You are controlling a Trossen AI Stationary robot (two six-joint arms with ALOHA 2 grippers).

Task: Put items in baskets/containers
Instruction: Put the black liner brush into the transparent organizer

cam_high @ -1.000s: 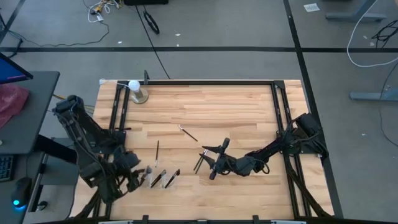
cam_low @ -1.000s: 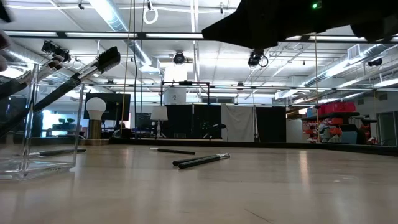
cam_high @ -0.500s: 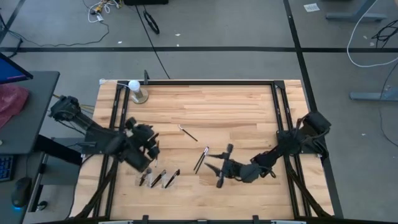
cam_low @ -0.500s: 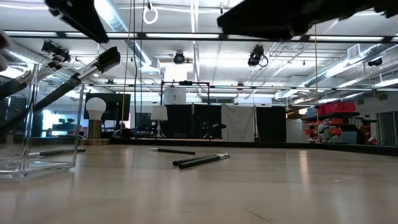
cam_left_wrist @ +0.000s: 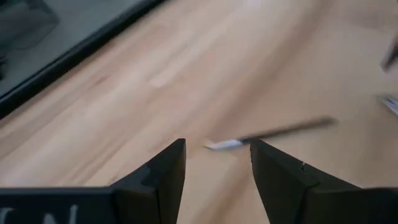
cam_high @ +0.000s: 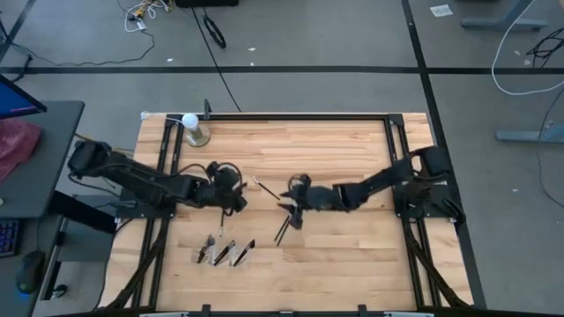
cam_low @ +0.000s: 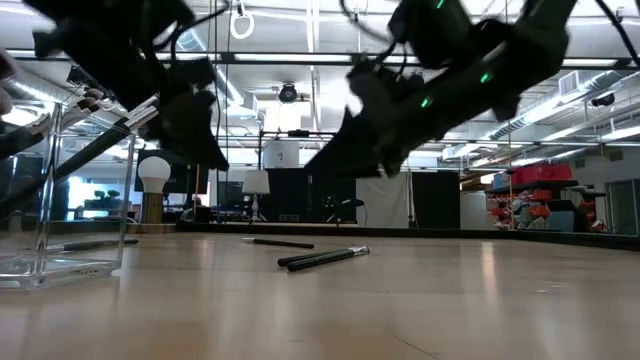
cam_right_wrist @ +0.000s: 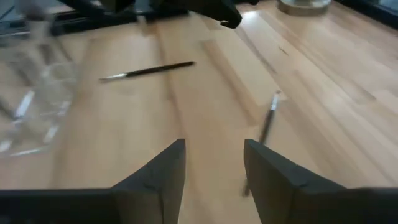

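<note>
Left end effector point(cam_high: 236, 199): out over the middle of the desk, fingers point(cam_left_wrist: 163, 174) spread apart, nothing between them, just left of a loose brush.
Right end effector point(cam_high: 293, 199): right across from it, fingers point(cam_right_wrist: 163, 170) parted too and gripping nothing, hovering over the pair of brushes.
Single brush point(cam_high: 267, 188): thin, dark handle with a pale tip, lying flat on the desk in the gap between the two end effectors.
Pair of brushes point(cam_high: 283, 229): side by side, touching or nearly so, flat on the wood just nearer than the right end effector.
Clear organizer point(cam_high: 226, 254): near-left part of the desk, several brushes point(cam_high: 244, 251) already leaning in its compartments, heads poking out above the rim.
White ball on a stand point(cam_high: 191, 129): far-left corner of the desk, well apart from the action.
Desk point(cam_high: 344, 255): pale wood planks, black frame rails down both sides.
</note>
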